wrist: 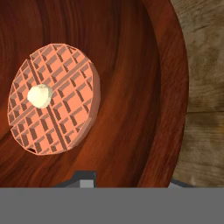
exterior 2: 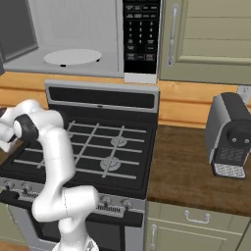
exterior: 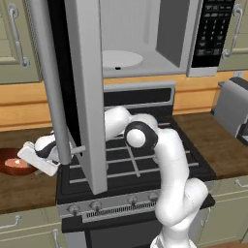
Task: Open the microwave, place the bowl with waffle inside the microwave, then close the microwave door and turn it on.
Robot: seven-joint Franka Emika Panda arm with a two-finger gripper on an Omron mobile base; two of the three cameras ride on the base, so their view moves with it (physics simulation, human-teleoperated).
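The microwave [exterior: 145, 48] hangs above the stove with its door [exterior: 87, 97] swung wide open toward me. Its grey inside and white turntable [exterior: 121, 59] show, also in the right base view [exterior 2: 73, 56]. The reddish-brown bowl [exterior: 9, 162] sits on the wooden counter left of the stove, holding the waffle [exterior: 19, 163]. In the hand view the bowl [wrist: 131, 65] is very close, and the grid-patterned waffle [wrist: 52, 98] lies in it with a pale dab on top. My gripper [wrist: 133, 179] is down at the bowl's near rim, one tip inside and one outside. How tightly it holds I cannot make out.
The open door and its long silver handle [exterior: 48, 82] stand just right of my hand, over the stove's left edge. The black gas stove [exterior: 140, 160] lies under my arm. A grey countertop appliance [exterior 2: 230, 135] stands on the right counter. Beige cabinets flank the microwave.
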